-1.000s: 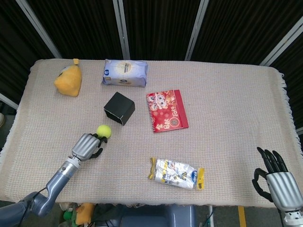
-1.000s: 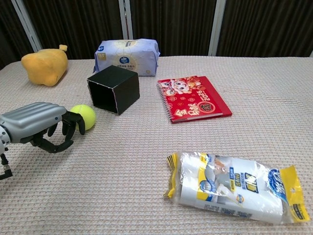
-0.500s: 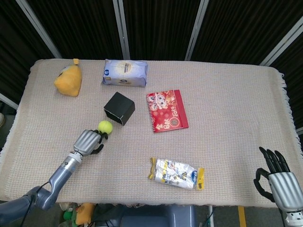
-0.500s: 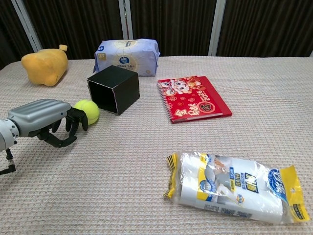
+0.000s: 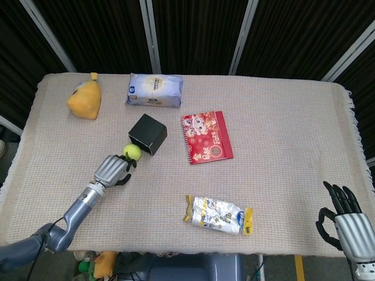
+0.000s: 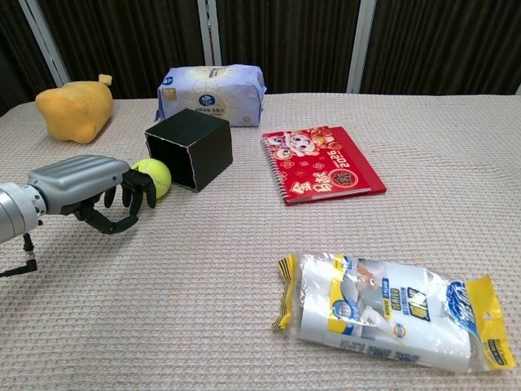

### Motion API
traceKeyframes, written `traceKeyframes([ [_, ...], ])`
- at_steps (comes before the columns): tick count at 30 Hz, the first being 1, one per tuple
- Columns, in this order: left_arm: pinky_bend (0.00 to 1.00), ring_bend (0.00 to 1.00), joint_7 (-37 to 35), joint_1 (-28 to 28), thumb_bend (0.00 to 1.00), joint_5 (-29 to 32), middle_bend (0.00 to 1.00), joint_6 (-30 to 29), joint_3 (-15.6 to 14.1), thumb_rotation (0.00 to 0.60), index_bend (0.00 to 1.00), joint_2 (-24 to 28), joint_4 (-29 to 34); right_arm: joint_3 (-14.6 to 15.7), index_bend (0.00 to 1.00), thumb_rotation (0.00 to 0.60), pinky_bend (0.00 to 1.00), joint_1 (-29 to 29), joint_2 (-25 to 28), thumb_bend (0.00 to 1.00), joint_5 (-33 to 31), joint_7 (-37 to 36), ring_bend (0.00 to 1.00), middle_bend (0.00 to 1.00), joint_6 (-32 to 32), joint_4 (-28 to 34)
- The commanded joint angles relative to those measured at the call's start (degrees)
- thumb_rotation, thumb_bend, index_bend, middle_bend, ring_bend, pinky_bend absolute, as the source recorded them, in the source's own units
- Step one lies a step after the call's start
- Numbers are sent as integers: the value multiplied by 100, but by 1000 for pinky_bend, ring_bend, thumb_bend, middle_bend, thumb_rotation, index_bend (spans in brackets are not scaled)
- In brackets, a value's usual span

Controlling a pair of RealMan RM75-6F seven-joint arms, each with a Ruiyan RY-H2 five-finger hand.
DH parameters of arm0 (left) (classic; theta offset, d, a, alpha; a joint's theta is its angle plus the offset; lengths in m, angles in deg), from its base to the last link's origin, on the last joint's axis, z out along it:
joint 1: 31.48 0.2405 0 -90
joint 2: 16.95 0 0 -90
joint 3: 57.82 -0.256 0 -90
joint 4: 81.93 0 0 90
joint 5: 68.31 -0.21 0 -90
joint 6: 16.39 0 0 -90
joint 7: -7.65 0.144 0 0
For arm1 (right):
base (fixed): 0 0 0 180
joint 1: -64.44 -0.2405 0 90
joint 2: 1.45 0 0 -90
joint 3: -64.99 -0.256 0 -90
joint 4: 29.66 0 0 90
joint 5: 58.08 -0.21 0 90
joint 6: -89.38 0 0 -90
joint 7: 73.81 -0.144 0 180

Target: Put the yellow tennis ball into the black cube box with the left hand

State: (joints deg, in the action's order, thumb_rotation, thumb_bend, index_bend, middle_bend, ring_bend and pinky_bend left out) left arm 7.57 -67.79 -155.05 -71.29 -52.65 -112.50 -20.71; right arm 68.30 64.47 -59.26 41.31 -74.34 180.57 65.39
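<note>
Yellow tennis ball (image 6: 152,177) vs curled fingertips (image 6: 137,188) of left robot hand (image 6: 88,186), no grip.

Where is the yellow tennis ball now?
In both views the yellow tennis ball lies on the table's left part, directly at the black cube box, with the left hand's fingertips against it.

One ball (image 5: 132,151), one box (image 5: 147,133) — two packets (image 5: 154,90).
</note>
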Motion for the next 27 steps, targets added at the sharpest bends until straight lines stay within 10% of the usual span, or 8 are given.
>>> traceKeyframes([
  [1, 437, 357, -91, -78, 401, -47, 461, 32, -37, 600, 358, -33, -116, -4, 0, 600, 0, 3, 6, 414, -3, -14, 0, 0, 5, -4],
  [15, 166, 22, -161, -235, 396, -122, 158, 16, -178, 600, 199, -86, -251, -13, 0, 600, 0, 7, 20, 414, -1, -48, 0, 0, 9, -12],
  [27, 25, 0, 113, -284, 382, 76, 14, 20, -114, 600, 120, -197, -397, -18, 0, 600, 0, 17, 20, 414, 4, -37, 0, 0, 18, -7],
])
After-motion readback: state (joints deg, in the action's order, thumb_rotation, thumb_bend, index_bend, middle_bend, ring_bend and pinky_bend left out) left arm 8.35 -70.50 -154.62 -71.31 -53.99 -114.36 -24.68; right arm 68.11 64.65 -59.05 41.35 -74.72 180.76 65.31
